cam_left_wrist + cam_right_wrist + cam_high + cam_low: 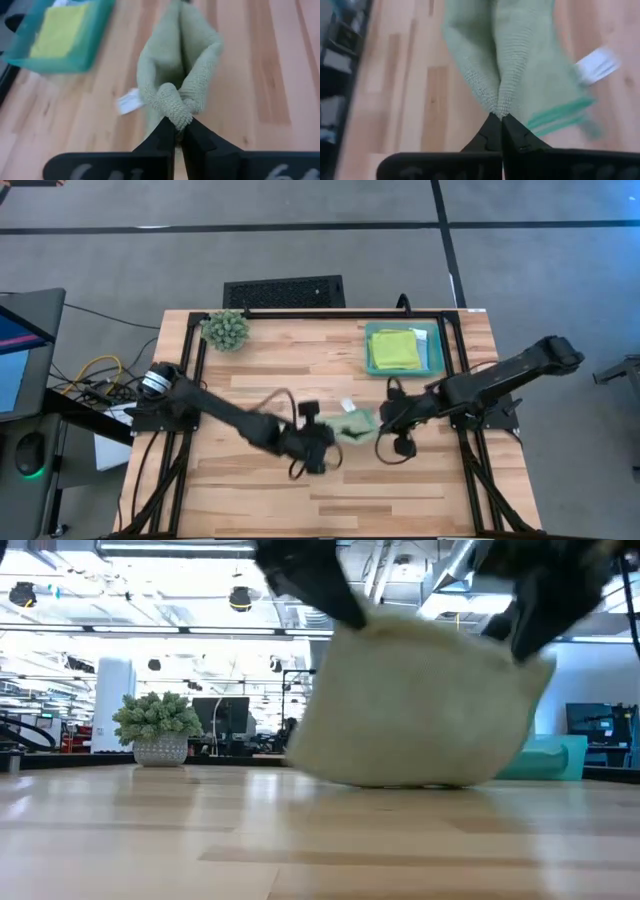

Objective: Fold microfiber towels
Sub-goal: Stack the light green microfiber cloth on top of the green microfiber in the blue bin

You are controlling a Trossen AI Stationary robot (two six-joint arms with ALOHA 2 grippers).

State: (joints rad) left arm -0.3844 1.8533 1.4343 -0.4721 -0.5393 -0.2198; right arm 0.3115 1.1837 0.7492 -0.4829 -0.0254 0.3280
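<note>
Sage green towel (pixel 354 426) is pinched at both ends near table centre: left gripper (pixel 178 131) clamped on one bunched corner, right gripper (pixel 499 118) clamped on the other, cloth sagging between them with its white tag (pixel 129 101) showing. At about 1 o'clock from it, one teal tray (pixel 433 353) holds folded towels, lime green (pixel 395 349) on top. One plant (pixel 225 330) sits at 10 o'clock.
</note>
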